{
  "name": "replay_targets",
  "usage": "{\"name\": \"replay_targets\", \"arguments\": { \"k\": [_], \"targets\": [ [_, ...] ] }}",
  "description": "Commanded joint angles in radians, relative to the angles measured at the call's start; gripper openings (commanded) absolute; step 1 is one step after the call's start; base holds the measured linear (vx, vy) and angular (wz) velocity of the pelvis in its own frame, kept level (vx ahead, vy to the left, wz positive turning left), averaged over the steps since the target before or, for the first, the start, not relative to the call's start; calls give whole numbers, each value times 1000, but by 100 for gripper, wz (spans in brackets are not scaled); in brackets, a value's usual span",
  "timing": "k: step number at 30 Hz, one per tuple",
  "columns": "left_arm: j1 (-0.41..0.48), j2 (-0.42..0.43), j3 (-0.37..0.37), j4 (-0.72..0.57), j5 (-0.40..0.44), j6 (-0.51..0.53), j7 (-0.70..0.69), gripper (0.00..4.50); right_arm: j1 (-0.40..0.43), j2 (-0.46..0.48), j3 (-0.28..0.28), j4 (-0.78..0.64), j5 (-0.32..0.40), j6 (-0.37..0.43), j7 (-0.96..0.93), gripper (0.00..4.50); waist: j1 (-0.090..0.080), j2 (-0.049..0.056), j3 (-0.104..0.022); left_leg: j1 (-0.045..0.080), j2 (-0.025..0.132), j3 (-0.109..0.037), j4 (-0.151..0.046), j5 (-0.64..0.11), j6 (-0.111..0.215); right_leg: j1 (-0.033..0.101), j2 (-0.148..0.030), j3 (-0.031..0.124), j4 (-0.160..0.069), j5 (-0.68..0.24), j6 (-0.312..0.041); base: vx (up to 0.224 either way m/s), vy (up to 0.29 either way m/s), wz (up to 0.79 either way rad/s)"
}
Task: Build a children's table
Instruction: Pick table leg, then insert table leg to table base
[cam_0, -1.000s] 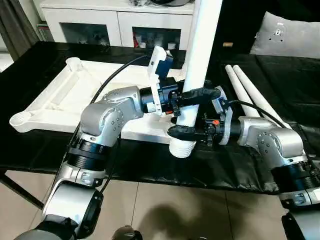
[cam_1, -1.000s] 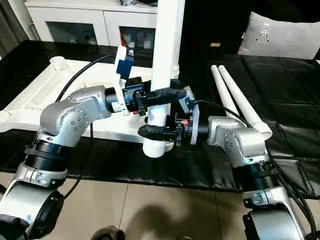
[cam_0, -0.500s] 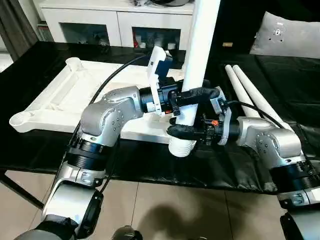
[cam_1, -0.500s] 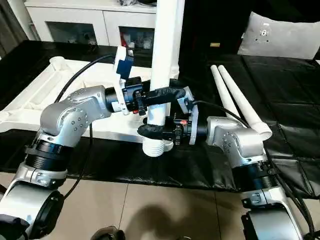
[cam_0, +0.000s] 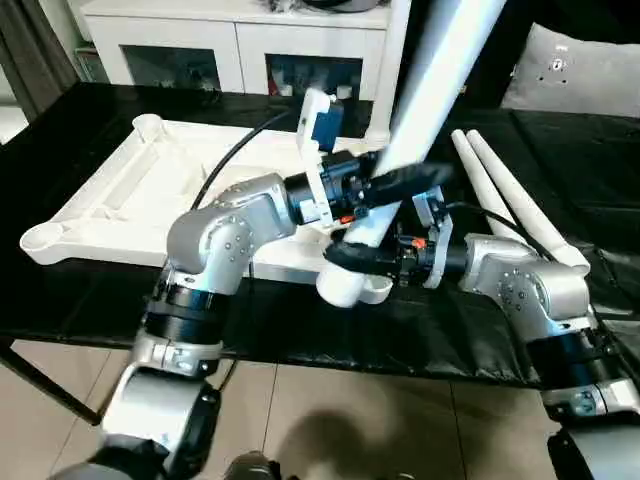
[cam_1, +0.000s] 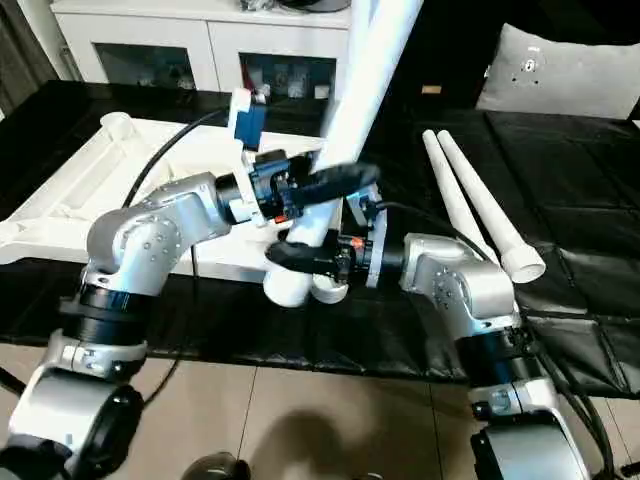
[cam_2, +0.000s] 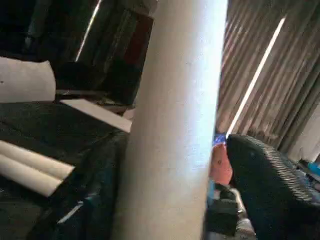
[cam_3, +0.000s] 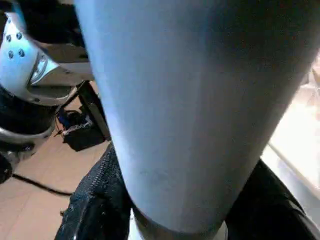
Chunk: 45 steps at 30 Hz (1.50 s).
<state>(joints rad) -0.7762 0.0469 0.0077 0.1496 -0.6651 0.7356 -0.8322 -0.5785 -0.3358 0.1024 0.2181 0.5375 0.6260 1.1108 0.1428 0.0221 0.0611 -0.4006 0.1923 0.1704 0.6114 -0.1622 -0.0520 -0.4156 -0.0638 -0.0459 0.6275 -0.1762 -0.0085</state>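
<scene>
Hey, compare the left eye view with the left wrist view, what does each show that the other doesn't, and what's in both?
Left eye view alone: the upturned tabletop, the white cabinet behind it, and both grippers, left gripper above right gripper, only the right clamped on the tilted leg. Left wrist view alone: a curtain behind the leg. Both: the held leg and the two spare legs lying on the black table.

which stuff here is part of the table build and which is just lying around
Part of the job:
- tabletop, upside down on the black surface
- leg, tilted, held by the right claw only
- two spare legs, lying side by side

Just lying about:
- white cabinet
- grey cushion
</scene>
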Motion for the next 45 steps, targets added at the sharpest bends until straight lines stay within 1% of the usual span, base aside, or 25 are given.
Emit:
{"name": "replay_targets", "arguments": {
  "k": [1, 8, 11, 15, 16, 19, 22, 24, 25, 26, 28, 29, 30, 31, 32, 33, 34, 35, 36, 37, 39, 41, 42, 44, 45],
  "targets": [
    [-8, -66, -35, -89, -82, 37, -7, 386, 11, 18, -8, 31, -37, 11, -85, 193, -1, -15, -83, 19, 26, -4, -58, -135, 29, 61, -67, 33, -72, -184, -207, 0, 0, 0],
    [7, -80, -4, -88, -55, -16, 43, 438, 13, 38, -47, 27, -24, 2, -143, 193, -3, -17, -83, 19, 26, -5, -60, -132, 28, 61, -65, 33, -75, -177, -196, 0, 0, 0],
    [20, -58, 53, -58, -24, -72, 88, 440, 45, 39, -87, 6, -20, -25, -176, 193, 0, -17, -83, 19, 26, -4, -60, -130, 29, 60, -66, 34, -77, -180, -186, 0, 0, 0],
    [45, -6, 64, -48, 40, -125, 92, 440, 80, 33, -108, -15, -41, -52, -225, 191, -3, -14, -84, 20, 25, -6, -63, -130, 19, 59, -64, 33, -76, -181, -175, 0, 0, 0],
    [60, 38, 45, -38, 92, -151, 84, 440, 97, 29, -112, -21, -64, -66, -257, 191, -6, -15, -84, 20, 25, -6, -63, -131, 18, 60, -63, 33, -76, -182, -170, 0, 0, 0],
    [95, 148, -17, 3, 219, -230, 60, 440, 135, 26, -131, -35, -111, -100, -345, 191, -17, -12, -81, 21, 22, -6, -68, -158, -1, 56, -62, 35, -87, -260, -119, 0, 0, 0],
    [104, 182, -42, 28, 256, -255, 45, 440, 144, 30, -143, -37, -123, -113, -378, 191, -25, -9, -80, 23, 23, -7, -71, -171, -14, 54, -61, 34, -84, -257, -122, 0, 0, 0],
    [110, 279, -149, 172, 395, -402, -21, 440, 169, 58, -184, -54, -147, -135, -490, 191, -28, -3, -80, 25, 23, -9, -72, -179, -16, 50, -60, 35, -86, -253, -123, 0, 0, 0],
    [110, 279, -149, 172, 395, -402, -21, 440, 169, 58, -184, -54, -147, -135, -490, 191, -33, -3, -81, 24, 21, -8, -74, -188, -22, 50, -59, 36, -85, -258, -109, 0, 0, 0],
    [107, 296, -173, 208, 423, -439, -40, 440, 174, 67, -196, -60, -148, -138, -512, 191, -34, -4, -83, 24, 22, -10, -76, -184, -29, 55, -60, 35, -80, -241, -114, 0, 0, 0],
    [103, 306, -190, 232, 440, -460, -52, 440, 176, 74, -206, -63, -145, -136, -527, 191, -33, 0, -82, 29, 24, -8, -75, -191, -31, 50, -63, 37, -82, -223, -129, 0, 0, 0],
    [90, 325, -232, 292, 485, -518, -87, 423, 184, 78, -214, -72, -142, -137, -537, 191, -34, 1, -84, 28, 25, -8, -75, -189, -34, 53, -63, 36, -76, -197, -145, 0, 0, 0],
    [90, 325, -232, 292, 485, -518, -87, 412, 184, 78, -214, -72, -142, -137, -537, 191, -34, 0, -83, 27, 23, -8, -75, -193, -29, 53, -64, 37, -78, -200, -146, 0, 0, 0],
    [59, 347, -304, 423, 565, -631, -168, 405, 204, 67, -204, -93, -154, -145, -537, 191, -34, 6, -82, 29, 20, -7, -74, -199, -23, 49, -61, 38, -91, -217, -127, 0, 0, 0],
    [45, 353, -329, 473, 592, -665, -197, 405, 211, 63, -199, -101, -162, -145, -542, 191, -36, 4, -82, 27, 20, -7, -75, -200, -27, 53, -62, 39, -86, -213, -125, 0, 0, 0],
    [33, 354, -345, 508, 607, -687, -219, 402, 216, 60, -198, -107, -167, -141, -548, 191, -35, 7, -83, 27, 21, -9, -76, -198, -33, 55, -64, 39, -84, -210, -123, 0, 0, 0],
    [33, 354, -345, 508, 607, -687, -219, 392, 216, 60, -198, -107, -167, -141, -548, 191, -35, 5, -84, 27, 23, -9, -76, -197, -37, 56, -67, 39, -80, -190, -136, 0, 0, 0],
    [10, 348, -354, 571, 619, -720, -247, 378, 225, 55, -195, -121, -180, -136, -570, 191, -37, 11, -85, 26, 24, -9, -75, -193, -37, 56, -67, 38, -79, -169, -155, 0, 0, 0],
    [7, 346, -355, 580, 620, -724, -251, 367, 226, 54, -195, -123, -183, -135, -574, 191, -38, 8, -83, 27, 22, -7, -75, -197, -36, 54, -65, 38, -82, -171, -158, 0, 0, 0],
    [-6, 342, -360, 612, 623, -740, -268, 367, 232, 50, -193, -131, -190, -134, -583, 191, -39, 15, -85, 28, 23, -9, -74, -203, -41, 56, -67, 38, -75, -160, -173, 0, 0, 0],
    [-13, 339, -362, 633, 626, -750, -278, 348, 236, 47, -191, -137, -195, -134, -590, 191, -41, 9, -85, 28, 22, -7, -73, -210, -38, 58, -68, 38, -77, -159, -184, 0, 0, 0],
    [-55, 334, -389, 740, 673, -809, -287, 325, 255, 31, -184, -160, -200, -142, -574, 191, -43, 16, -83, 29, 22, -8, -73, -222, -34, 59, -67, 39, -80, -170, -184, 0, 0, 0],
    [-77, 328, -396, 793, 691, -836, -282, 321, 264, 26, -187, -171, -192, -143, -563, 191, -45, 14, -80, 30, 19, -6, -72, -234, -27, 58, -63, 39, -89, -185, -173, 0, 0, 0],
    [-115, 314, -390, 876, 709, -873, -282, 289, 277, 28, -208, -200, -161, -123, -558, 191, -45, 12, -81, 28, 19, -8, -74, -231, -25, 64, -67, 38, -87, -188, -174, 0, 0, 0],
    [-119, 312, -389, 883, 710, -874, -283, 289, 279, 30, -212, -205, -156, -120, -559, 191, -45, 12, -84, 29, 22, -10, -74, -224, -23, 65, -69, 38, -83, -175, -184, 0, 0, 0]
  ]
}}
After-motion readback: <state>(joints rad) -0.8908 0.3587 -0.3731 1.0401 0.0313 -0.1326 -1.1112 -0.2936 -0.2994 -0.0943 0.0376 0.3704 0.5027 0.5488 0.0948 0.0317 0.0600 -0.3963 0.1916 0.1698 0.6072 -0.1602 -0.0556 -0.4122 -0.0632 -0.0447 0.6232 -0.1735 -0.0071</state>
